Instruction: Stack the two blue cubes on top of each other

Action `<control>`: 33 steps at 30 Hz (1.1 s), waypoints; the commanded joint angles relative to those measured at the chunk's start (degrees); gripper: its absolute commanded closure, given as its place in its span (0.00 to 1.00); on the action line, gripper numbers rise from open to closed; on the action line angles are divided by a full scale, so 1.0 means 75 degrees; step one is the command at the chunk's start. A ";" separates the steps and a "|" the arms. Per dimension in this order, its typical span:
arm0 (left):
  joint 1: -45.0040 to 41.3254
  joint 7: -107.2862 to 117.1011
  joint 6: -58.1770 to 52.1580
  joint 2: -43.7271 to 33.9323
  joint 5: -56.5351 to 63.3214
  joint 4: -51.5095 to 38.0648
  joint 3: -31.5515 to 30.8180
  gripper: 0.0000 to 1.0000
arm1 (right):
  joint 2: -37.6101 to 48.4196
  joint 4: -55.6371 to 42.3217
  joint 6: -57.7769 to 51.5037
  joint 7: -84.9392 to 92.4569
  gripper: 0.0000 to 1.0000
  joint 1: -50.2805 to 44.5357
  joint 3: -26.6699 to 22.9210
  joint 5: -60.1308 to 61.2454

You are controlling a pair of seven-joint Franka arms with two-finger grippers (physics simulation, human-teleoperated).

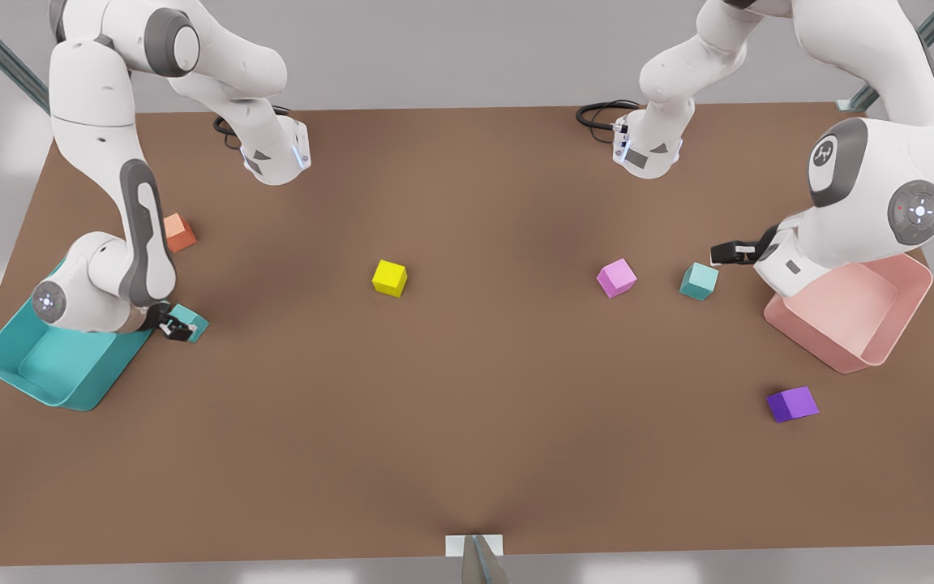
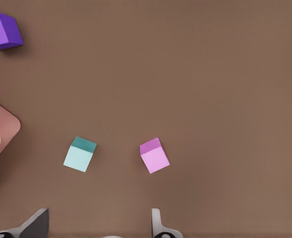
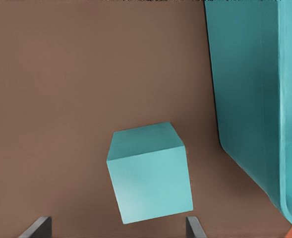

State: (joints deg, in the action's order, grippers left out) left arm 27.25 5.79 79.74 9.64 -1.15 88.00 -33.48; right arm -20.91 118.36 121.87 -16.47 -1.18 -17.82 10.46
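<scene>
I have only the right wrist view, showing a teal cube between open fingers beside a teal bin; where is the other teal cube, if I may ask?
Observer: The second teal cube sits toward the front view's right, beside a pink cube but apart from it.
Operator: Is the other arm near it?
Observer: Yes, the left gripper is close by it, next to a pink bin, fingers open and holding nothing.
Operator: Does anything lie between the two cubes?
Observer: A yellow cube lies on the table between that one and the first teal cube at your right gripper.
</scene>
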 commanded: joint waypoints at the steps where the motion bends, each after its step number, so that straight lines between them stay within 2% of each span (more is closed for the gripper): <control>1: -0.0001 0.0108 -0.0015 -0.0008 0.0000 -0.0003 -0.0012 0.00 | 0.0010 0.0027 0.0543 0.0460 0.00 -0.0007 -0.0050 0.0023; 8: -0.0001 0.0108 -0.0015 -0.0008 0.0000 -0.0003 -0.0012 0.00 | 0.0151 0.0554 0.1774 0.1469 0.00 -0.0019 -0.0050 0.0000; 20: 0.0175 0.0388 -0.0015 -0.0043 -0.0011 -0.0073 0.0023 0.00 | 0.0104 0.0976 0.1785 0.2430 0.00 0.0110 -0.0050 0.0012; 25: 0.0129 0.0857 -0.0226 -0.0066 -0.0047 -0.0928 -0.0012 0.00 | -0.0037 0.0965 0.1785 0.2430 0.00 0.0122 -0.0050 0.0012; 33: 0.0363 0.0881 -0.0297 0.0016 -0.0035 -0.1281 0.0058 0.00 | -0.0236 0.1035 0.1797 0.2430 0.00 0.0110 -0.0015 0.0023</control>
State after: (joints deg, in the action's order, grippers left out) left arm 29.92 9.32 78.04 9.82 -1.63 78.50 -32.94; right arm -22.66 126.07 135.27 -2.60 -0.38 -17.94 10.48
